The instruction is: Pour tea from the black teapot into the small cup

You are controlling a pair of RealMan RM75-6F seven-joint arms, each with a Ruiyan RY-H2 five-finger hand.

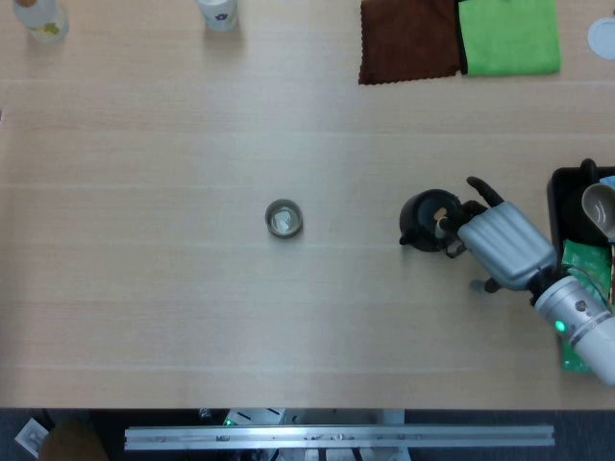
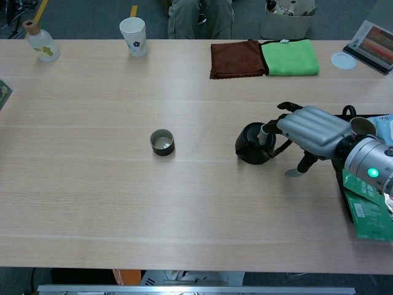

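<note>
The black teapot (image 1: 421,220) (image 2: 250,145) stands on the table right of centre, spout to the left. My right hand (image 1: 503,244) (image 2: 311,126) is at its right side; the fingers curl down onto the handle side and lid, touching it, while the thumb (image 2: 302,168) stands apart over the table. The pot rests on the table, not lifted. The small dark cup (image 1: 283,219) (image 2: 163,142) sits upright well to the left of the pot, alone. My left hand shows in neither view.
A brown cloth (image 1: 408,40) and a green cloth (image 1: 509,36) lie at the far edge. A paper cup (image 2: 133,37) and a bottle (image 2: 42,43) stand far left. A black tray (image 1: 560,206) with a cup and green packets (image 2: 365,212) sits at the right edge.
</note>
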